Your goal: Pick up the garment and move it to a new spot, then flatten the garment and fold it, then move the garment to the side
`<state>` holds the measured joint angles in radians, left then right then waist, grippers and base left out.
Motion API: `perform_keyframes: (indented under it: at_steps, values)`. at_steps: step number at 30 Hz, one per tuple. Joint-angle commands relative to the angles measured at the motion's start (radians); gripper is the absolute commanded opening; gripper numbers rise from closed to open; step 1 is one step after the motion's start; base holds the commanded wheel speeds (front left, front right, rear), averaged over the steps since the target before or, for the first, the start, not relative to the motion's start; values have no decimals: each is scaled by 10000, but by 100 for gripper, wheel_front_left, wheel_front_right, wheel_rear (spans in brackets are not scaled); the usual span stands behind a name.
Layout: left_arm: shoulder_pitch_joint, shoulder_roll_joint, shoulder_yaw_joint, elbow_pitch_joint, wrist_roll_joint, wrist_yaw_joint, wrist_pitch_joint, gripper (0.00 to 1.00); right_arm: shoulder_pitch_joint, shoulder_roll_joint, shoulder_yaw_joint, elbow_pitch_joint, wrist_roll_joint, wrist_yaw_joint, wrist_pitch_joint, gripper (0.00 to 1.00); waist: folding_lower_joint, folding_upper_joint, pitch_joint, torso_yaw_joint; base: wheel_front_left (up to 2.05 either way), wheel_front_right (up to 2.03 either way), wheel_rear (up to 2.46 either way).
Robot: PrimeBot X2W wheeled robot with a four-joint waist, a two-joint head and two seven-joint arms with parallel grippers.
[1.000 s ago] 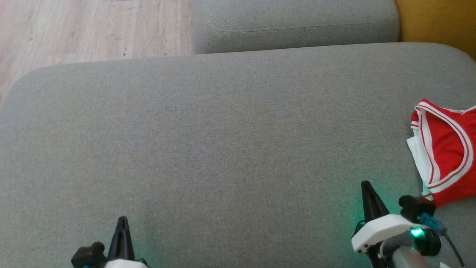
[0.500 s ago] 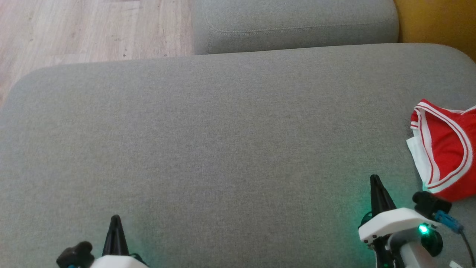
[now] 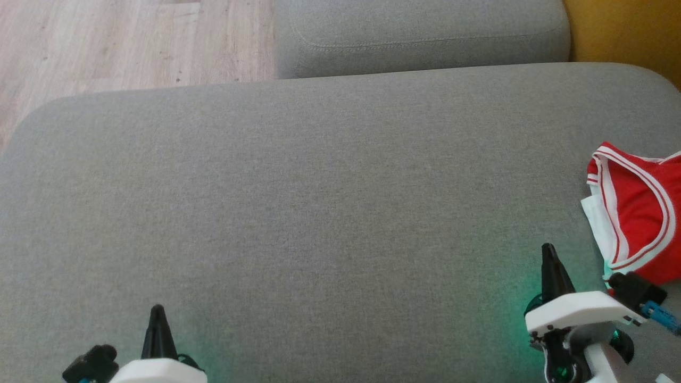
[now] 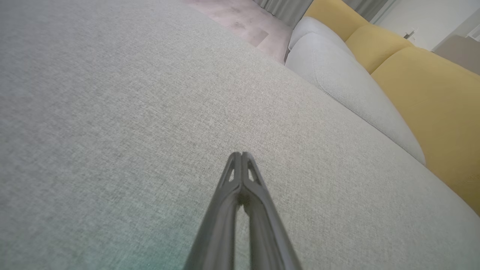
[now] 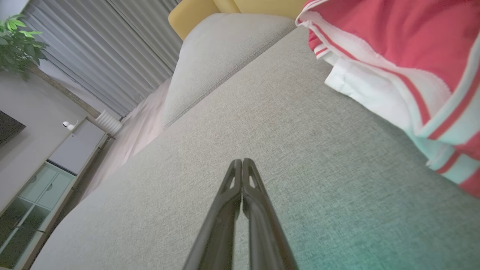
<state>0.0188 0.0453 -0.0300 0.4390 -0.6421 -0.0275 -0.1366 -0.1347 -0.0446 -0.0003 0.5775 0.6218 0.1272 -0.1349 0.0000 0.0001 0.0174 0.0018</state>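
1. Big grey cloth sofa seat [image 3: 319, 186] by pale wood floor [image 3: 106, 42].
2. Red cloth shirt with white stripes [image 3: 638, 223], bunched up at right edge of seat.
3. Left gripper [image 4: 241, 153] pressed shut, holding nothing.
4. Right gripper [image 5: 242, 160] shut too, near shirt, holding nothing.

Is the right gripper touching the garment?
Apart. The right wrist view shows cushion between the shut right gripper and the garment.

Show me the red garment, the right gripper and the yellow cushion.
red garment [image 3: 641, 213], head view, on the red cloth.
right gripper [image 5: 242, 161], right wrist view, between its shut fingertips.
yellow cushion [image 4: 438, 105], left wrist view, on its side.
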Motion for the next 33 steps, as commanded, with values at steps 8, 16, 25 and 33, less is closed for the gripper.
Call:
perform_keyframes:
  at_steps: [8,16,25,33]
  values:
    - [-590,22,315,-508,-1045,-138,258,0,-269,-29,-77,-666,1087,13,251,0,0,-1,-14,-1,0,0,0]
    - [-660,25,430,-655,-1930,-230,488,0,-214,-31,-186,-939,1989,15,480,0,0,-1,-27,-3,0,0,0]
    - [-739,28,560,-820,-2930,-334,748,0,-152,-35,-309,-1248,3007,18,739,0,0,-1,-42,-5,0,0,0]
    - [-809,31,675,-967,-3818,-426,978,0,-97,-38,-418,-1522,3911,20,969,0,0,-1,-55,-7,0,0,0]
